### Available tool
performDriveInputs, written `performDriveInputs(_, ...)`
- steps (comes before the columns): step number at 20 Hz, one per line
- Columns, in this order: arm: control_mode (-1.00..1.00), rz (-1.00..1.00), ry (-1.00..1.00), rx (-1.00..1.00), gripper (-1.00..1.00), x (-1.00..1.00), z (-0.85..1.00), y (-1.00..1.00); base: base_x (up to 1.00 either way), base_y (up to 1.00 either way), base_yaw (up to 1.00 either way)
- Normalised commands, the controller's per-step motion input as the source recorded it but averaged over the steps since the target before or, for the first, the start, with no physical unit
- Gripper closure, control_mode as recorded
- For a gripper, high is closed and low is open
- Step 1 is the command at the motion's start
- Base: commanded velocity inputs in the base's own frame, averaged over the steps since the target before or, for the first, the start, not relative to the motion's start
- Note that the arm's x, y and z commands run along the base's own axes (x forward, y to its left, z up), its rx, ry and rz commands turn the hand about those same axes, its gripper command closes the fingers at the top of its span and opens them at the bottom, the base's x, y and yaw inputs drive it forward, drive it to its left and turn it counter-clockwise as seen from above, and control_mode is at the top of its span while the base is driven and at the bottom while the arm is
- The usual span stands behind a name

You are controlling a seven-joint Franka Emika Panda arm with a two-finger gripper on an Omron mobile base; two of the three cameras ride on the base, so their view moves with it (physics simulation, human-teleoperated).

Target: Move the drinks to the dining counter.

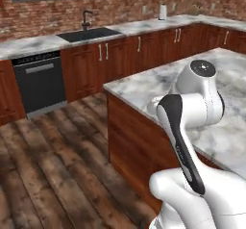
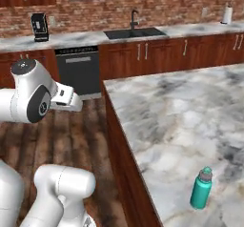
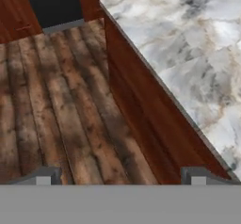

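Teal bottle (image 2: 201, 189) stands on the dining counter (image 2: 181, 111); claw (image 3: 120, 175) gapes above floor.

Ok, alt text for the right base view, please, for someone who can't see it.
A teal bottle stands upright near the front edge of a broad marble island counter, with the robot's white arm bent over the wood floor to its left. Behind, a brick wall backs a worktop with a black sink, a dishwasher and a coffee machine.
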Motion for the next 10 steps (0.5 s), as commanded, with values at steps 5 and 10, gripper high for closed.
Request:
performDriveInputs(5, 1.0, 0.0, 0.0, 0.0, -1.0, 0.0, 0.0, 0.0, 0.0, 0.0, 1.0)
performDriveInputs(10, 1.0, 0.0, 0.0, 0.0, -1.0, 0.0, 0.0, 0.0, 0.02, 0.0, 1.0)
